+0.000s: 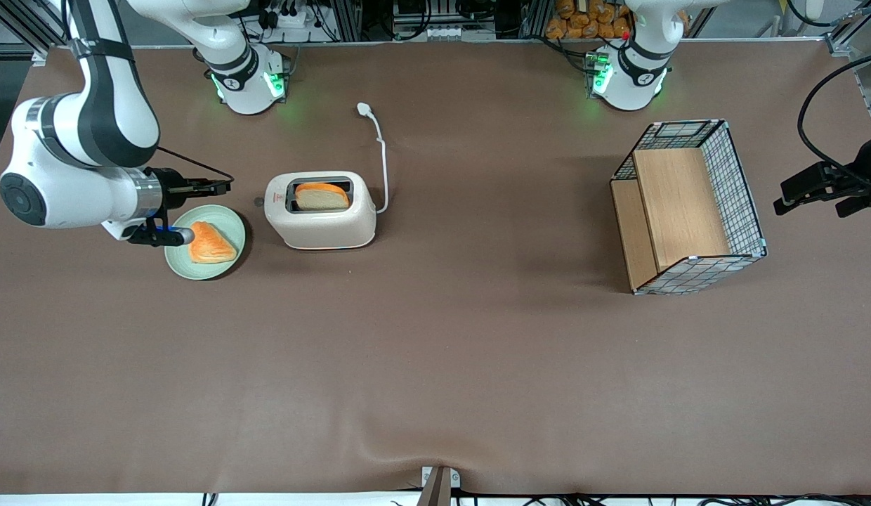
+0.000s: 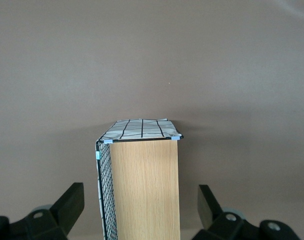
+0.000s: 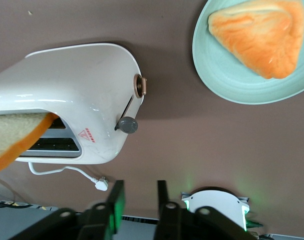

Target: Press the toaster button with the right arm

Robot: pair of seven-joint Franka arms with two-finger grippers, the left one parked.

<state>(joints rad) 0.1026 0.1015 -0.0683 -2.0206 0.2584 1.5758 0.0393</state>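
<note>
We see the gripper [image 3: 137, 199] hanging over the plate [image 1: 225, 267] beside the toaster [image 1: 320, 211] — fingers slightly apart, holding nothing, clear of the button [image 3: 127, 125].

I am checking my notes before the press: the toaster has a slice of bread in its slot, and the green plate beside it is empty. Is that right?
Not quite. The toaster does hold a bread slice in its slot, but the green plate is not empty: a triangular pastry lies on it, as the front view shows. The gripper hangs above the plate's edge, short of the toaster.
</note>
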